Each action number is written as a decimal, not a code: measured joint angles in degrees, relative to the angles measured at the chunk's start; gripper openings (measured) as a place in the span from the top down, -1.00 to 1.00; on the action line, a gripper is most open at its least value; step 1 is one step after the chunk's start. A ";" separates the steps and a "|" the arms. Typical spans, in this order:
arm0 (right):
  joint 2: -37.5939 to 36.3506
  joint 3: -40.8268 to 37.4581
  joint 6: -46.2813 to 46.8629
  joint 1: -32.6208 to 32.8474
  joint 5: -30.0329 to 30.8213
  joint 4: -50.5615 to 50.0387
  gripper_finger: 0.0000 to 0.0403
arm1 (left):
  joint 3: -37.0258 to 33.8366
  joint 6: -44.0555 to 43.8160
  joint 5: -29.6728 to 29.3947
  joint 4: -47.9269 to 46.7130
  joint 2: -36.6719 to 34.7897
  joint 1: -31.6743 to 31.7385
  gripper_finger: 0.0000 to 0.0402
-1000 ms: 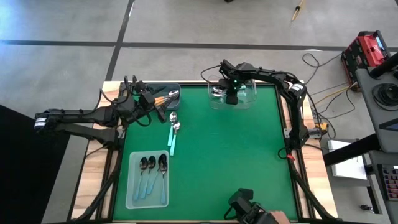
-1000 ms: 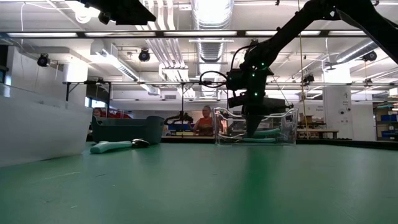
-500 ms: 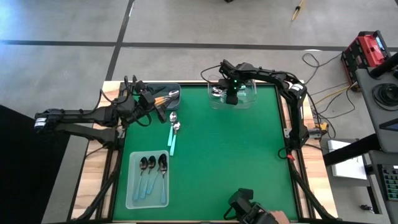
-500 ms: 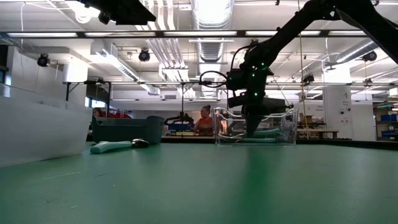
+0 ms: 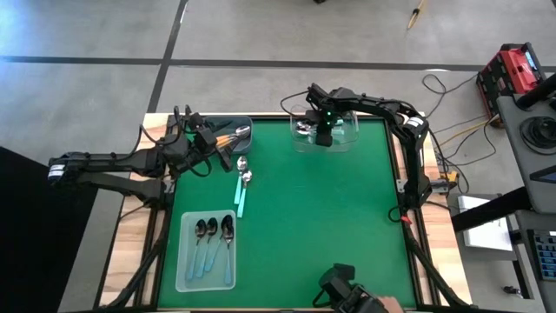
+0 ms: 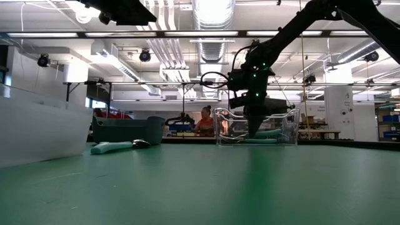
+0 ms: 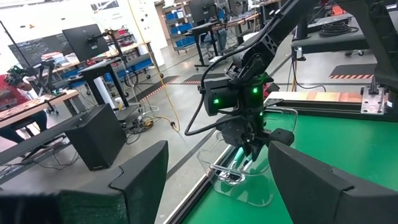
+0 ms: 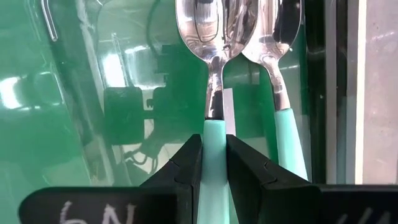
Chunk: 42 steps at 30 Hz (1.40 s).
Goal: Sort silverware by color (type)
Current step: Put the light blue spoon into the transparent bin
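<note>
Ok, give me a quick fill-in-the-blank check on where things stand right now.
1. The right hand is shut on a spoon with a ____ handle.
2. It sits in the ____ clear bin.
3. The light tray holds ____ spoons.
4. The left hand hovers open by the ____ bin.

Missing words: teal; far; four; dark

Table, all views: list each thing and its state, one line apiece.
Right gripper: shut on a teal-handled spoon inside the clear bin.
Left gripper: open, empty, beside the dark bin.
Dark bin: holds orange-handled spoons.
White tray: four light-blue-handled spoons.
Two spoons: loose on the mat.
</note>
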 joint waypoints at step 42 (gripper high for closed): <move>-2.33 1.31 4.42 0.08 -0.13 -1.07 0.62 | -0.49 -2.32 0.04 -1.00 -0.07 0.00 -0.29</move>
